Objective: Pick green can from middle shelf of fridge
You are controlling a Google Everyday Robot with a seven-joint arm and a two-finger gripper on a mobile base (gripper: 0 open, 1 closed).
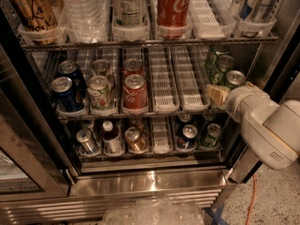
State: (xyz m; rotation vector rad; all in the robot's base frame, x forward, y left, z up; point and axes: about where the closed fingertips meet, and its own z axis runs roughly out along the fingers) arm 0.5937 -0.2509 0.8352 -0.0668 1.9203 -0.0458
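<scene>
Fridge [140, 191] stands open. The green can [234, 78] is the front can in the lane at the right end of the middle counter [187, 81], close to the front right corner. More green cans [215, 62] stand behind it in the same lane, toward the back right corner.

The gripper [216, 93] sits at the front edge of the counter, just left of the green can and low against its side. The white arm [269, 125] reaches in from the right. The jaws are still mostly open; you cannot tell from here whether they hold anything, or whether they touch the can.

Step in hand, as I judge it: closing the jaws on the green can.

To do it well:
- Centre the jaws on the can's body at mid-height, not on the top rim. The wall is thin, so squeeze moderately.
- Come in straight from the front edge along the lane, so you do not shove the can into those behind it.
- The rack above [154, 43] leaves little headroom. Lift only enough to clear the tray lip, then draw straight out over the front edge.
- The two lanes to the left are bare, so take your room on that side. The red cans [135, 92] near the middle of the counter are well apart.
</scene>
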